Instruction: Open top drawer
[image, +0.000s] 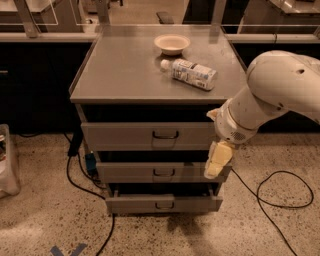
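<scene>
The top drawer (130, 136) is the widest of three grey metal drawers in a cabinet, with a small dark wire handle (165, 135) at its centre. Its front stands out a little from under the cabinet top. The two narrower drawers (150, 172) sit below it, each stepped out in turn. My gripper (218, 160) hangs from the white arm (272, 92) at the cabinet's right front corner, right of the top handle and level with the middle drawer. It holds nothing that I can see.
On the cabinet top (120, 70) stand a shallow bowl (172, 43) and a plastic bottle (190, 73) lying on its side. Black cables (272, 202) run over the speckled floor on both sides. A clear bin (7, 160) stands at the left edge.
</scene>
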